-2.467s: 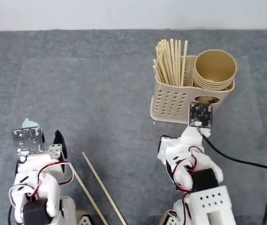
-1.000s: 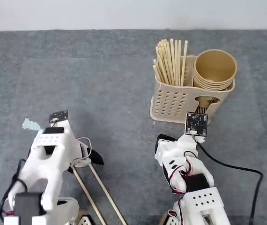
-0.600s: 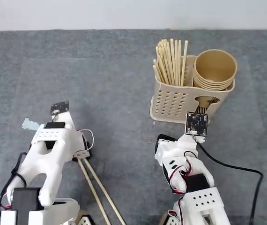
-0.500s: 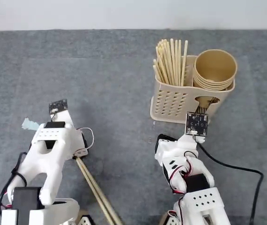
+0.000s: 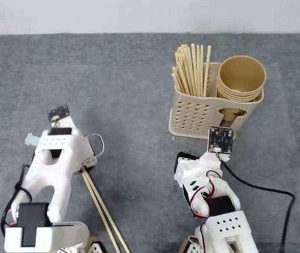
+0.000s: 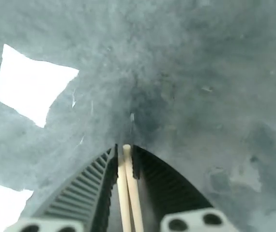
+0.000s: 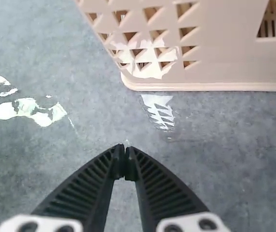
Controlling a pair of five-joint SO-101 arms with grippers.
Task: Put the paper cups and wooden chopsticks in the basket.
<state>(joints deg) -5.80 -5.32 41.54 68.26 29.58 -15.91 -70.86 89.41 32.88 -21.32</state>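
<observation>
Two wooden chopsticks lie side by side on the grey mat at the front left, running toward the front edge. My left gripper is shut on their far ends, the two chopsticks pressed between its black fingers. The beige basket stands at the back right, with several chopsticks upright in one compartment and stacked paper cups in the other. My right gripper is shut on nothing, low over the mat just in front of the basket.
A small pale scrap lies on the mat beside the left arm. A black cable trails from the right arm toward the right edge. The mat's middle and back left are open.
The left arm swung forward over the two spread chopsticks, its gripper closed and drew them together, and it has shifted slightly left with them. The right arm kept nearly still.
</observation>
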